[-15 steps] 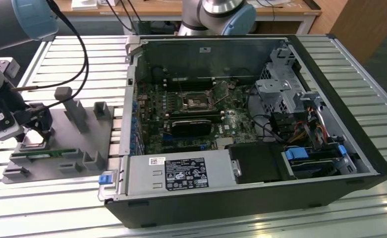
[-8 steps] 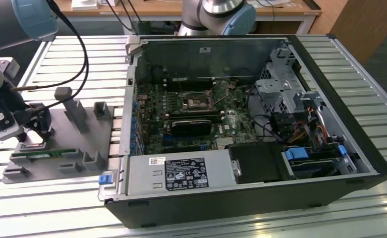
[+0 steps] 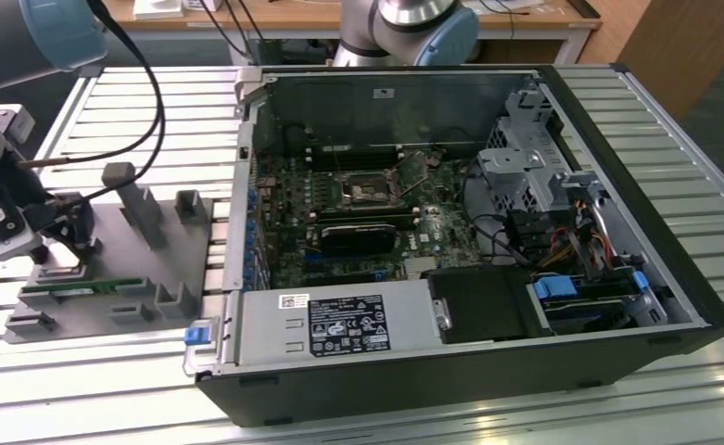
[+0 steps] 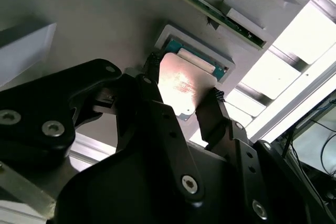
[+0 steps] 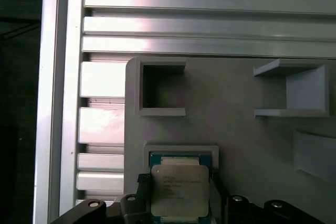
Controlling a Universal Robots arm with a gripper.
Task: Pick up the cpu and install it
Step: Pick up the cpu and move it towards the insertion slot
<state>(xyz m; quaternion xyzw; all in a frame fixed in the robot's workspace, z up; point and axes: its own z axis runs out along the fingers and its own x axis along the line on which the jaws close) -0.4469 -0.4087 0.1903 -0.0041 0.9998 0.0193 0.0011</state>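
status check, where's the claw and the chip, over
Claw shut on chip, at the grey tray. Chip just above its pocket. No obstruction seen around it.

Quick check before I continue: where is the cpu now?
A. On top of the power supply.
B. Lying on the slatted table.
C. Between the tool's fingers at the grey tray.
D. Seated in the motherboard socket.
C: in the second wrist view the tool grips the cpu by two edges at its pocket in the grey tray; in the exterior view the motherboard socket looks dark, without a silvery top.
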